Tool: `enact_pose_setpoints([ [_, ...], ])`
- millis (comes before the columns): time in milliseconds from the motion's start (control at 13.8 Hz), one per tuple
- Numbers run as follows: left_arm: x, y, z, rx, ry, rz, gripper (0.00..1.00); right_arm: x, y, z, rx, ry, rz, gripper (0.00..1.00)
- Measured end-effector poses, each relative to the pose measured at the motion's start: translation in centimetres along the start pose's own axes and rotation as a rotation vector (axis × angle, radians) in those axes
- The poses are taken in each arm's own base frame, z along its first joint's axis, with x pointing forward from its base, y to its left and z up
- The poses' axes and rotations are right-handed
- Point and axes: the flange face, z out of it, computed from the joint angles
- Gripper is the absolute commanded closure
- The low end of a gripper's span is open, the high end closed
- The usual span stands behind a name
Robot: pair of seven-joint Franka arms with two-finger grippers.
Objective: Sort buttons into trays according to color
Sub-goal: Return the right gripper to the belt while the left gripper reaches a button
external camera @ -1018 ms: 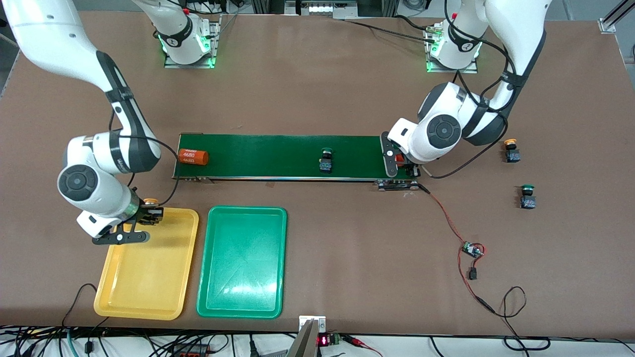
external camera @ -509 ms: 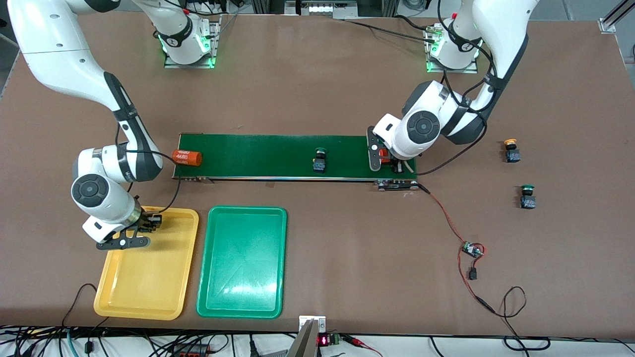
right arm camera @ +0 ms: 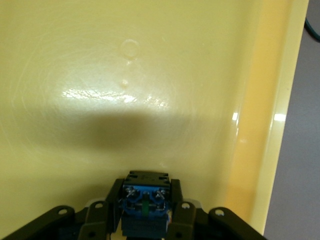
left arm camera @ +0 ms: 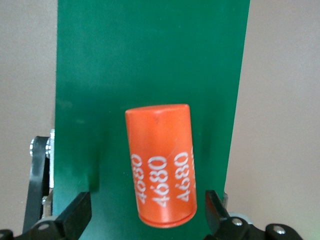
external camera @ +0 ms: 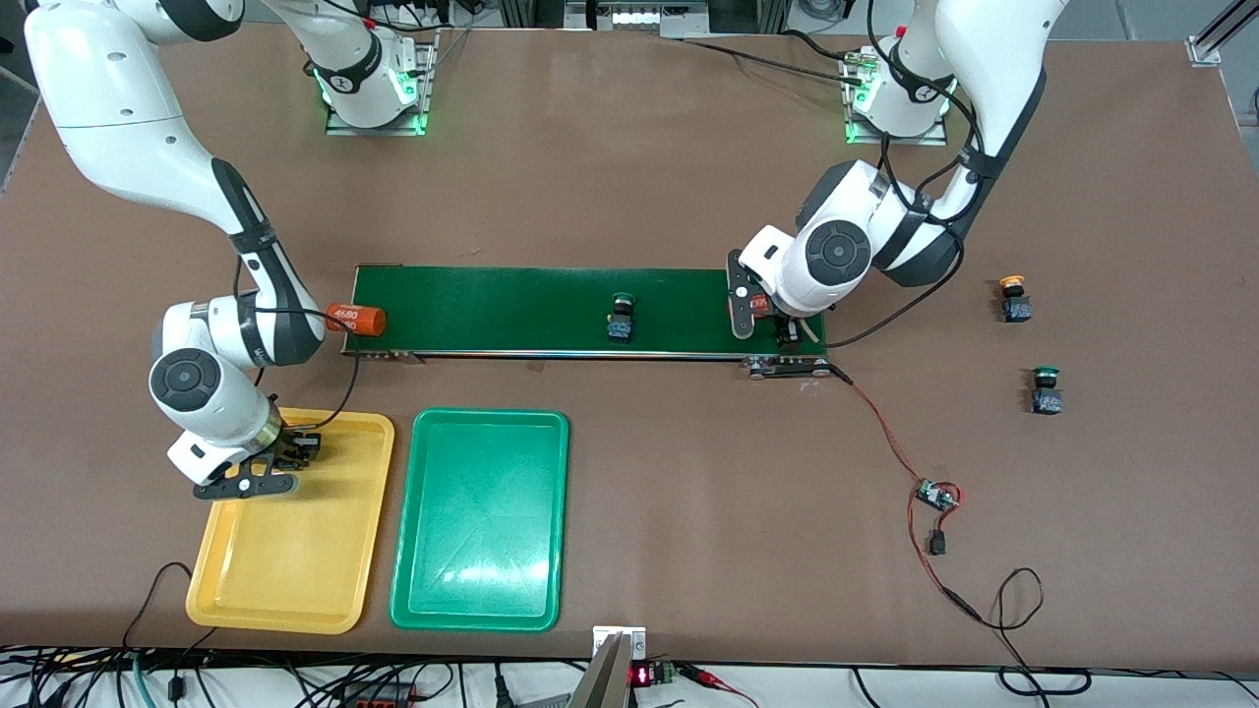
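Yellow plastic fills the right wrist view: the yellow tray (right arm camera: pixel 150 75) lies under the right gripper (right arm camera: pixel 145 212), whose fingers are clenched on a button (right arm camera: pixel 145 200), its black-and-blue body pointing down at the tray floor. In the front view that gripper (external camera: pixel 295 447) hangs over the tray's back left part; the button's cap cannot be seen in either view. The green tray (external camera: pixel 480 519) lies just beside the yellow one, toward the left arm's end of the table.

A green-capped button (external camera: pixel 620 320) stands on the belt about midway along it. Two more buttons stand on the bare table at the left arm's end, well apart from the belt: one with an orange cap (external camera: pixel 1014 300) and, nearer the front camera, one with a green cap (external camera: pixel 1046 390).

The left gripper (external camera: pixel 782 329) is low over the belt's end. Its wrist view shows what the front view hides: both fingers (left arm camera: pixel 75 217) are spread apart, released, with an orange cylinder (left arm camera: pixel 161 165) printed "4680" lying on the green belt between them, apart from both. A second such cylinder (external camera: pixel 356 318) overhangs the belt's other end.

The table (external camera: pixel 689 492) is a brown board; a red wire (external camera: pixel 890 438) runs across it from the belt to a small circuit board (external camera: pixel 934 495). Cables hang along its near edge.
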Motion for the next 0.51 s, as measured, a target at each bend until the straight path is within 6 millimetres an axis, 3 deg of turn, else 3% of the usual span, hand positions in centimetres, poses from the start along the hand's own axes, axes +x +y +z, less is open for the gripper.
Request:
enact_pose_setpoints([
  [73,0.0,-0.1,-0.5,0.008,0.004,0.004,0.0,0.0,0.0,0.1,0.001,0.001,0.0,0.12],
  [145,-0.5,-0.6,-1.4,0.024,0.011,0.003,0.0,0.0,0.0,0.1,0.001,0.002,0.0,0.0],
  [291,-4.2,-3.0,-4.4,0.07,0.035,-0.025,0.0,0.0,0.0,0.1,0.001,0.004,0.002,0.0],
  [509,-14.1,-7.4,-8.1,0.132,0.049,-0.141,0.0,0.5,-0.5,-1.5,0.011,-0.007,0.014,0.0],
])
